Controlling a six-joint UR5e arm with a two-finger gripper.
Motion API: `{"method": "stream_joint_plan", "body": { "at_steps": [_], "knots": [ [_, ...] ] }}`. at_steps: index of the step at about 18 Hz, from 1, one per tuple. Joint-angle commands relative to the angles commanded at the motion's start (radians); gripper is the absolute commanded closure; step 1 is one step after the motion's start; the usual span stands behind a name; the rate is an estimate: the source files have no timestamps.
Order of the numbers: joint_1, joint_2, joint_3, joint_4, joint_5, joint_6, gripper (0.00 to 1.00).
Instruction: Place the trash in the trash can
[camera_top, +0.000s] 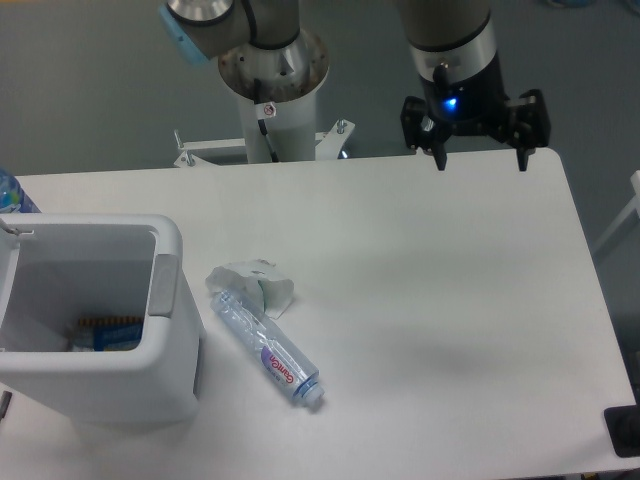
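A crumpled whitish wrapper (254, 283) with green marks lies on the white table, just right of the trash can. Touching its lower edge, a flattened clear bottle (266, 346) with a purple-and-white label points toward the table's front, cap end at lower right. The trash can (165, 300) is a tall white bin with a thick rounded rim and a grey handle patch on its right side; some items show at its bottom. My gripper (481, 158) hangs high over the table's far right edge, fingers spread wide and empty, far from both pieces of trash.
The arm's base column (272, 95) stands behind the table's far edge. A blue-tinted bottle (12, 195) peeks in at the far left behind the bin. A dark object (624, 430) sits at the table's front right corner.
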Motion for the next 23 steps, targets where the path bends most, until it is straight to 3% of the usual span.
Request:
{"method": "stream_joint_plan", "body": {
  "at_steps": [6,11,13,15,17,20,23],
  "knots": [
    [0.015,0.0,-0.002,0.009,-0.049,-0.017,0.0],
    [0.009,-0.003,-0.024,0.063,-0.097,-0.023,0.0],
    [0.008,0.0,-0.063,0.099,-0.153,-0.085,0.0],
    [0.005,0.015,-0.127,0.219,-0.166,-0.223,0.0],
    [-0.001,0.032,-0.185,0.282,-0.166,-0.25,0.0],
    [-0.05,0.037,-0.219,0.282,-0.17,-0.241,0.0],
    [-0.106,0.035,-0.291,0.282,-0.172,-0.134,0.0]
  ]
}}
